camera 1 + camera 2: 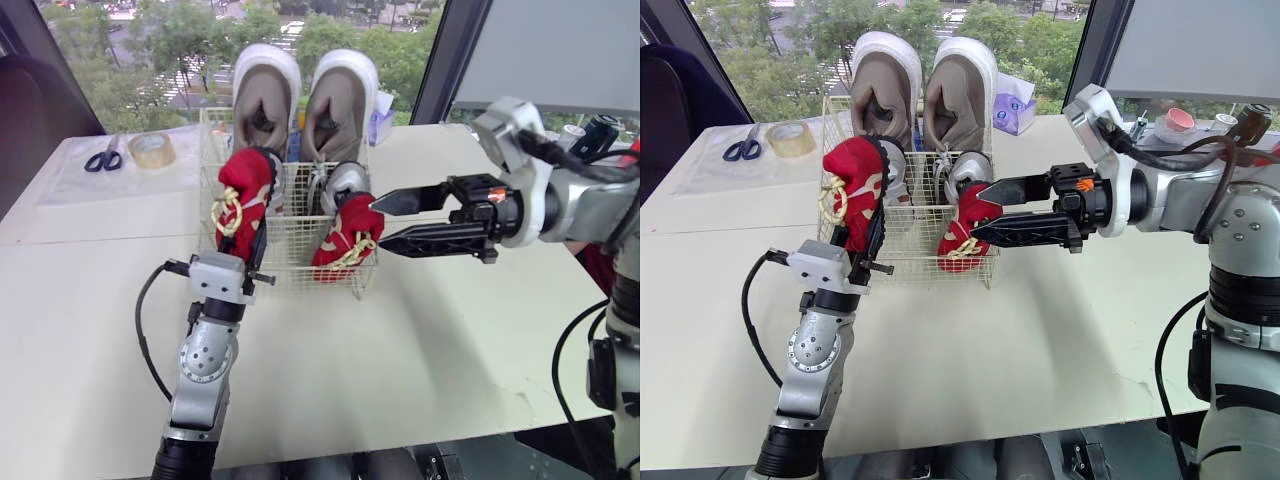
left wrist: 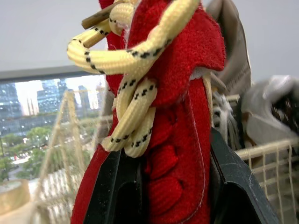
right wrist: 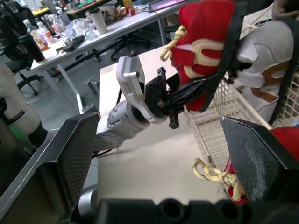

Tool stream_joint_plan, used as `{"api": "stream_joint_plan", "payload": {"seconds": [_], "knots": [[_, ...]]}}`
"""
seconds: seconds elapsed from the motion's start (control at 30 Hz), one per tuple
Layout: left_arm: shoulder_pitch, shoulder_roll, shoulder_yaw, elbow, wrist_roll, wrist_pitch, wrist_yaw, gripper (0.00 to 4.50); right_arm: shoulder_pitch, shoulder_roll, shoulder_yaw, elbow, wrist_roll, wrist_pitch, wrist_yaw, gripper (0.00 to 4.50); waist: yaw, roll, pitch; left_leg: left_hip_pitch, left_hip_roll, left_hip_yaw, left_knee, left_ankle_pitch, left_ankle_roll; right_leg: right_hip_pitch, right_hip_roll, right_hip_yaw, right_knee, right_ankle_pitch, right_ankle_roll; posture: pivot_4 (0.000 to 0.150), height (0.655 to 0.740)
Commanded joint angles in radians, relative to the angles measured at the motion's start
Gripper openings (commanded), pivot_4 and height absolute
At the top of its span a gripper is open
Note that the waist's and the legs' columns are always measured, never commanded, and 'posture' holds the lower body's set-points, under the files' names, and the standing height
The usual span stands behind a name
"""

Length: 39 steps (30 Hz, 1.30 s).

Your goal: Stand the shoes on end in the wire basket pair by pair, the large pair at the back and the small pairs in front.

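The wire basket (image 1: 290, 262) stands mid-table. Two large beige-and-white shoes (image 1: 266, 95) stand on end along its back. Two small silver shoes (image 1: 346, 183) stand in front of them. A small red shoe with yellow laces (image 1: 345, 235) leans in the front right corner. My left gripper (image 1: 255, 228) is shut on a second red shoe (image 1: 243, 188), holding it upright over the basket's front left corner. My right gripper (image 1: 378, 225) is open, its tips at the right side of the red shoe in the basket; I cannot tell whether they touch it.
Scissors (image 1: 103, 158) and a roll of tape (image 1: 152, 150) lie at the table's back left. A purple packet (image 1: 381, 108) sits just behind the basket. Small containers (image 1: 1180, 118) stand at the back right. The table's near half is bare.
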Motion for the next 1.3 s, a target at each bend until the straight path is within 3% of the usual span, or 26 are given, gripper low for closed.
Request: {"api": "stream_joint_plan", "payload": {"seconds": [0.03,0.1,0.23,0.27,0.5,0.77,0.87,1.03,1.3], "knots": [[0.094,0.009,0.011,-0.025,-0.048,0.046,-0.027,1.51,-0.014,-0.005,-0.025,-0.007,0.011,-0.017,-0.006,4.50,-0.002,0.001,-0.001,0.000,0.000,0.000,0.000,0.000,0.000,0.000,0.000,0.000,0.000,0.000,0.000,0.150,0.7400],[0.144,0.017,0.013,-0.079,-0.077,0.084,-0.043,2.27,-0.005,0.001,-0.025,-0.006,0.006,-0.025,-0.011,4.50,-0.007,0.004,-0.002,0.000,0.000,0.001,-0.001,0.000,0.000,0.000,-0.001,0.000,-0.001,0.000,0.000,0.150,0.7400],[0.207,0.034,0.025,-0.210,-0.135,0.198,-0.062,4.26,0.006,0.007,-0.022,-0.003,0.004,-0.037,-0.013,4.50,-0.002,0.005,-0.003,-0.002,0.001,0.001,-0.001,-0.001,0.001,-0.004,0.000,0.000,0.000,0.000,0.000,0.150,0.7400],[0.223,0.040,0.032,-0.250,-0.161,0.236,-0.069,4.40,0.006,0.010,-0.019,0.002,0.002,-0.042,-0.013,4.50,-0.001,0.005,-0.002,-0.002,0.001,0.000,-0.001,0.000,0.000,-0.004,0.000,-0.001,0.001,0.000,0.000,0.150,0.7400],[0.319,0.127,0.119,-0.484,-0.395,0.485,-0.112,4.40,0.006,0.037,0.012,0.036,-0.030,-0.076,0.005,4.50,-0.005,0.005,-0.002,-0.007,0.001,0.001,-0.001,0.000,0.000,-0.008,0.000,-0.001,0.000,0.000,0.000,0.150,0.7400],[0.306,0.274,0.204,-0.668,-0.661,0.711,-0.138,4.40,0.004,0.050,0.037,0.062,-0.058,-0.105,0.027,4.50,-0.002,0.005,-0.002,-0.009,-0.001,0.001,0.000,0.000,0.000,-0.009,-0.001,-0.002,-0.001,0.000,0.000,0.150,0.7400],[0.250,0.282,0.189,-0.641,-0.616,0.721,-0.114,4.40,0.010,0.060,0.034,0.058,-0.062,-0.109,0.022,4.50,-0.002,0.005,-0.002,-0.008,-0.001,0.001,0.000,0.000,0.000,-0.008,0.000,-0.002,-0.001,0.000,0.000,0.150,0.7400],[0.212,0.339,0.136,-0.574,-0.417,0.666,-0.135,4.40,0.016,0.060,0.019,0.055,-0.061,-0.108,0.010,4.50,-0.002,0.005,-0.002,-0.008,-0.001,0.001,0.000,0.000,0.000,-0.008,0.001,-0.002,0.000,0.000,0.000,0.150,0.7400],[0.201,0.408,0.189,-0.530,-0.234,0.505,-0.193,4.40,0.044,0.064,0.001,0.033,-0.050,-0.109,-0.020,4.50,-0.003,0.005,-0.002,-0.009,0.000,0.001,0.000,0.000,0.000,-0.009,0.000,-0.002,0.000,0.000,0.000,0.150,0.7400]]}}
